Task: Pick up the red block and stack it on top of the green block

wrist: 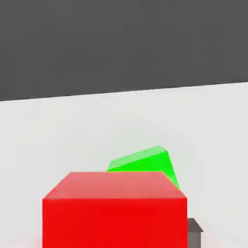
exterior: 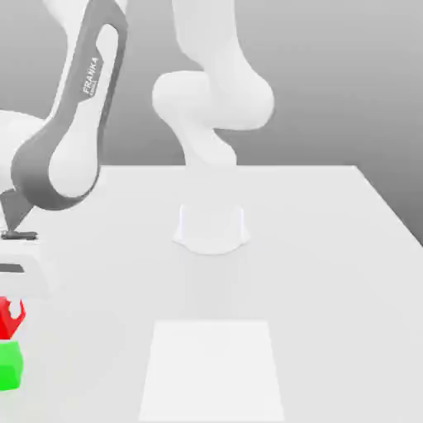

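Red block [exterior: 10,318] directly above green block [exterior: 10,366], beneath hand [exterior: 16,277].

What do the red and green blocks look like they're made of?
Red block: uniform matte red faces with no gloss, grain or markings; possibly painted wood or plastic, but this render leaves it open. Green block: the same flat, plain matte look in bright green, so seemingly the same material. Neither shows any texture.

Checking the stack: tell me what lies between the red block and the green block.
Nothing shows between them. In the exterior view the red block sits directly above the green block; whether they touch is unclear.
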